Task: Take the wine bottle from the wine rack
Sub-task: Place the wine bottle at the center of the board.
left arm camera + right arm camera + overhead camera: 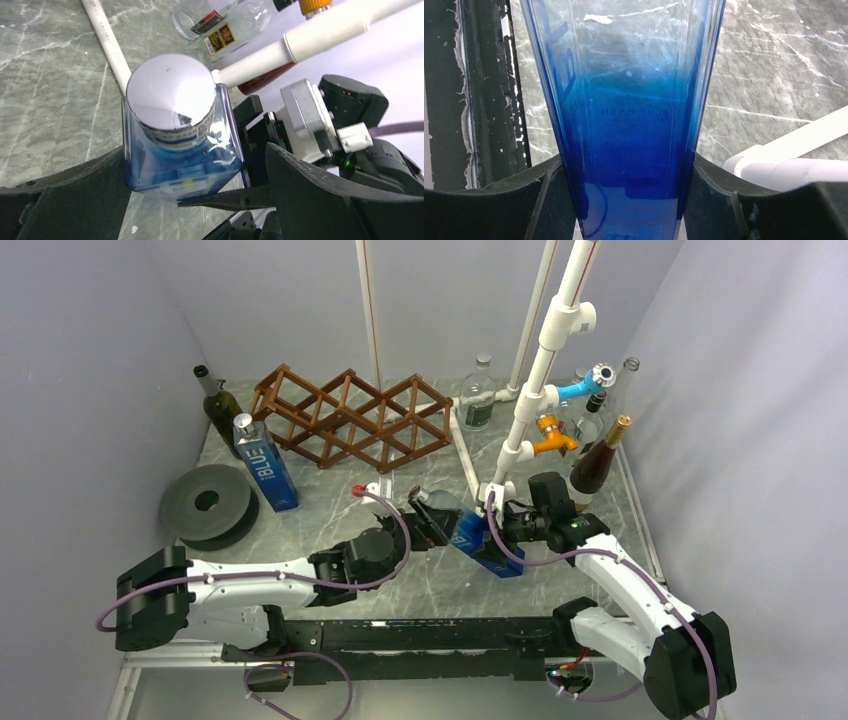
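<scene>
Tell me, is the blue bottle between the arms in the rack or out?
Out. The right end effector grips the blue bottle, tilted, in front of the wine rack, whose cells are empty.

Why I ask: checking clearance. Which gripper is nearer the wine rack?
Left. The left gripper is in front of the wine rack's right half, at the blue bottle's cap end. The right gripper, clamped on that bottle's body, is farther right.

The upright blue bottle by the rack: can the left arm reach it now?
Probably not yet: its end effector is around the tilted blue bottle, though the way to the upright bottle looks open.
</scene>
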### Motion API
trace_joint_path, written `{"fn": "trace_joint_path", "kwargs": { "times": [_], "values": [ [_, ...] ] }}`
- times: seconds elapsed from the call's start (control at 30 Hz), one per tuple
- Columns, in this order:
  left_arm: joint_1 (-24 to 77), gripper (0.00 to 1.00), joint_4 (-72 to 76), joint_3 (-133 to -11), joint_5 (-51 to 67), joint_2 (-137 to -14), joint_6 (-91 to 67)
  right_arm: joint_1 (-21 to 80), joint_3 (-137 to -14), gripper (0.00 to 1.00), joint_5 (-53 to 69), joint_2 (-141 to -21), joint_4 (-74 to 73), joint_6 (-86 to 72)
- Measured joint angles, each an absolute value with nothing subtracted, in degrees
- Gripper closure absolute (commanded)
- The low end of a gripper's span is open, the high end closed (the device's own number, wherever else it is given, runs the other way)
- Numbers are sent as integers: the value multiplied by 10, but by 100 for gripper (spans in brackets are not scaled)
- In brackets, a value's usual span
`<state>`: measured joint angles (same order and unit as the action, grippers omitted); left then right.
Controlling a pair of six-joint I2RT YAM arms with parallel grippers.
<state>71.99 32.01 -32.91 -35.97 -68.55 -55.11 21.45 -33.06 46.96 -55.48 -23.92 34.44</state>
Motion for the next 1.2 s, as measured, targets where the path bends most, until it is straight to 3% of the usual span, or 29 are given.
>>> {"fn": "trace_joint_path", "kwargs": {
  "times": [0.47,0.87,1.0,1.2],
  "values": [
    [721,4,114,-444,-429,-757,-710,214,-331,100,470,-555,-239,345],
    [722,13,102,-460,-436,-789,-721,214,-331,100,470,-554,-239,345],
    [725,29,118,-460,-437,-792,-718,214,-331,100,470,-554,-239,345],
    [726,82,163,-447,-440,-793,-692,214,-331,100,471,-553,-240,345]
  ]
}}
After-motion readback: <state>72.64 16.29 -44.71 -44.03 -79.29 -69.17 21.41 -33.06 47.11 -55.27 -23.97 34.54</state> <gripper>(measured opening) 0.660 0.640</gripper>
